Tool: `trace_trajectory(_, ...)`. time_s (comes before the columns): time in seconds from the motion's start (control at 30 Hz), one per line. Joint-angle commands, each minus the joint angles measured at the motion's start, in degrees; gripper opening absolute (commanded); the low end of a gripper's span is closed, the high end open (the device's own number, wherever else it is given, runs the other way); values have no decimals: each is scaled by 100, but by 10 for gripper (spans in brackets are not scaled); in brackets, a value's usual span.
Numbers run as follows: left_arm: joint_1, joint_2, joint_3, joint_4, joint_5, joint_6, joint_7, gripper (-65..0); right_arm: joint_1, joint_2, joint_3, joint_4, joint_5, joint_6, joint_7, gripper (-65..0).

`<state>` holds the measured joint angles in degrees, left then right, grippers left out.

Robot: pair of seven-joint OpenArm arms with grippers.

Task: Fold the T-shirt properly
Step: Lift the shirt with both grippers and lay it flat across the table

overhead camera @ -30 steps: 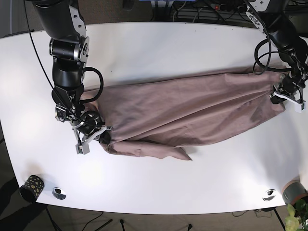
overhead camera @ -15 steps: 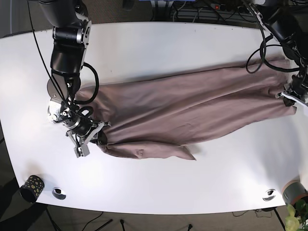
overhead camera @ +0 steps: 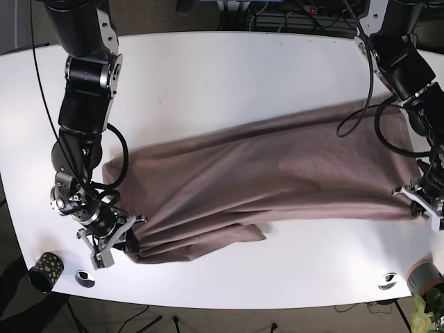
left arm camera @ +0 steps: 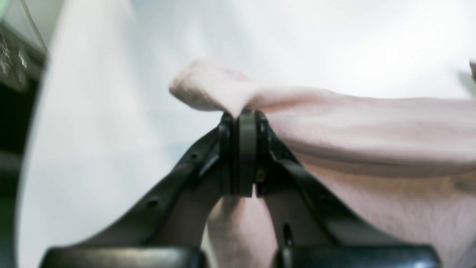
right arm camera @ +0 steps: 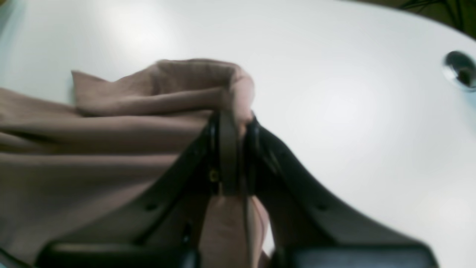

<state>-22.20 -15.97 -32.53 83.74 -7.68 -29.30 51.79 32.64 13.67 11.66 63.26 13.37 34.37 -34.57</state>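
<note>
**Both grippers pinch the shirt near the table's edges**

A mauve T-shirt (overhead camera: 277, 180) is held stretched, its front side lifted, over the white table (overhead camera: 229, 76), running from the front left corner area to the right edge in the base view. Its cloth is drawn taut in long creases between the two arms, and a loose flap (overhead camera: 236, 236) folds under along the front side.

The right gripper (overhead camera: 119, 239) sits close to the table's front edge on the base view's left, clenched on a bunched end of the shirt. The right wrist view shows cloth (right arm camera: 167, 96) squeezed between its closed jaws and humped over the tips.

The left gripper (overhead camera: 424, 200) is at the table's right edge in the base view, also clamped on the shirt. In the left wrist view a fold of fabric (left arm camera: 208, 89) rises out of the pressed-together jaws.

A small patterned cup (overhead camera: 46, 269) stands off the front left corner.
</note>
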Motion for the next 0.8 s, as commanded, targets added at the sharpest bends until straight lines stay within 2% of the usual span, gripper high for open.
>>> trace_trajectory(0.0,-457,-113,111,131,105,7,-102,-643,406,105,16,113,83,-4,24,-650)
trace_trajectory(0.2,-1495,-122,453,113,474,7,-76,-643,1136,272,16,122,101,-4,-275,-650)
trace_trajectory(0.4,-2769,-122,612,-89,817,7,83,-643,2147,299,16,104,83,-4,-451,-650)
trace_trajectory(0.6,-4194,-254,682,-862,852,7,83,-643,3263,299,-89,104,83,-4,-741,-650)
trace_trajectory(0.77,-4932,-263,735,-1372,834,7,74,-643,3755,308,-291,139,101,-4,-899,-650)
